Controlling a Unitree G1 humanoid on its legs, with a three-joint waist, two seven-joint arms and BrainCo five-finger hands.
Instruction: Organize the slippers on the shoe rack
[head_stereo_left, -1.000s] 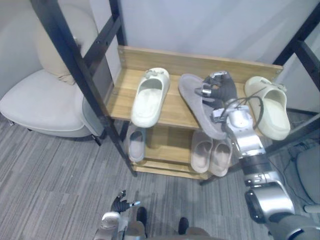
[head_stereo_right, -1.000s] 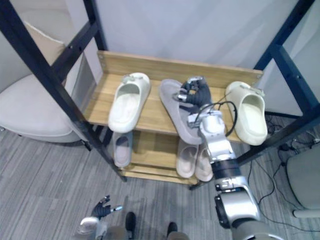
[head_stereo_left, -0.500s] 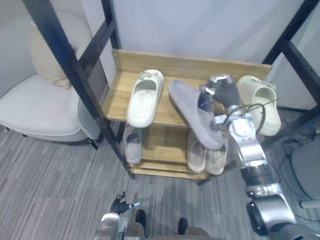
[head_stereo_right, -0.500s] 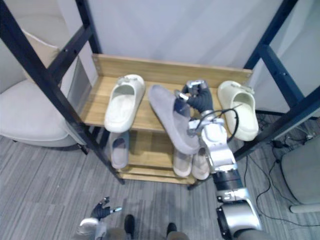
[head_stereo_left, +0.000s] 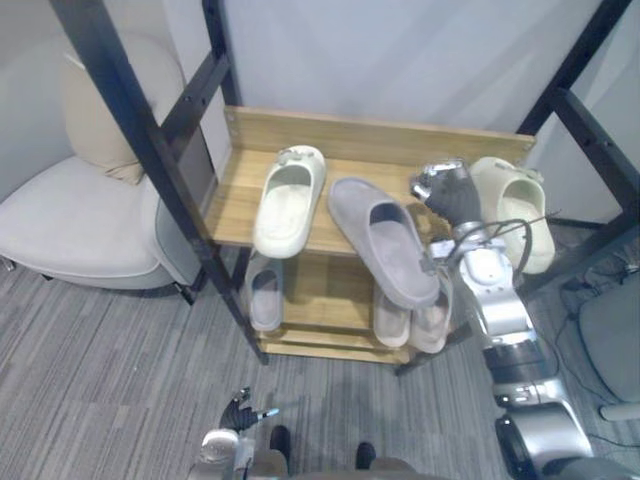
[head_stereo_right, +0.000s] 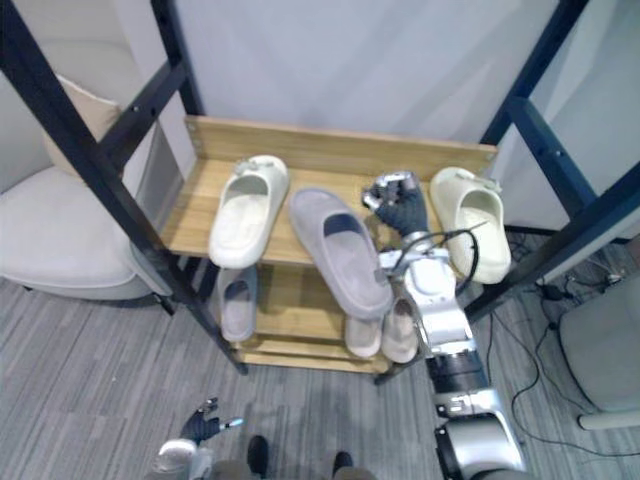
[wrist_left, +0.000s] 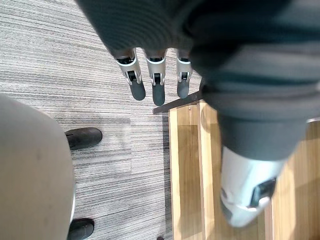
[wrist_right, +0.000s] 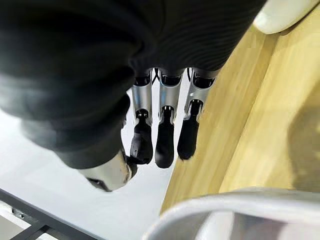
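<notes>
A grey slipper (head_stereo_left: 385, 245) lies opening-up on the top shelf (head_stereo_left: 235, 195) of the wooden shoe rack, its heel hanging over the front edge. One cream slipper (head_stereo_left: 288, 198) lies to its left, another cream slipper (head_stereo_left: 515, 205) to its right. My right hand (head_stereo_left: 448, 190) hovers over the shelf between the grey slipper's toe and the right cream slipper; its fingers (wrist_right: 165, 135) hang relaxed and hold nothing. My left hand (head_stereo_left: 235, 415) is low over the carpet in front of the rack, its fingers (wrist_left: 157, 85) straight.
On the lower shelf lie a grey slipper (head_stereo_left: 263, 293) and a beige pair (head_stereo_left: 415, 318). Black metal frame posts (head_stereo_left: 150, 130) stand on both sides of the rack. A white armchair (head_stereo_left: 80, 210) sits to the left, and grey carpet lies in front.
The grey slipper, earlier held tilted with its sole showing, now lies opening-up on the top shelf. My right hand has let go of it and drawn back to the right.
</notes>
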